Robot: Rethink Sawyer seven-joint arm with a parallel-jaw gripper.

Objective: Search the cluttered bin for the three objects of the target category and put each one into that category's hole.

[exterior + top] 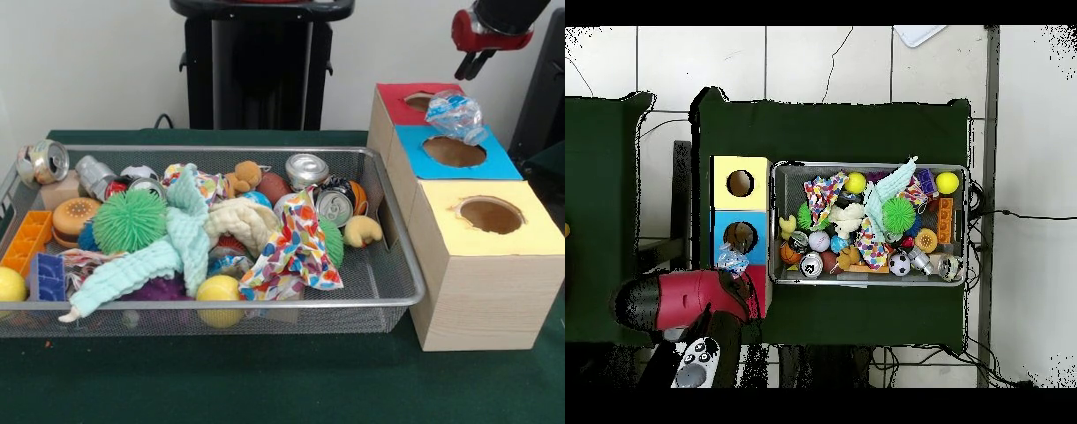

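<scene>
One clear crumpled water bottle [455,115] with a blue-and-white label lies tilted at the far edge of the blue-surround hole [454,152], between it and the red-surround hole [422,101]. It also shows in the overhead view [732,262] beside the blue hole [740,237]. My gripper [473,67] hangs above the bottle, open and empty, apart from it. The wire mesh bin [221,305] is packed with clutter and stands left of the boxes. No other bottle shows in it.
The yellow-surround hole [491,215] tops the nearest box. The bin holds several metal cans [306,168], a green spiky ball [130,221], mint cloths [181,238], a patterned cloth [296,247], yellow balls [219,290] and an orange block [26,238]. My red arm [685,300] covers the red box from overhead.
</scene>
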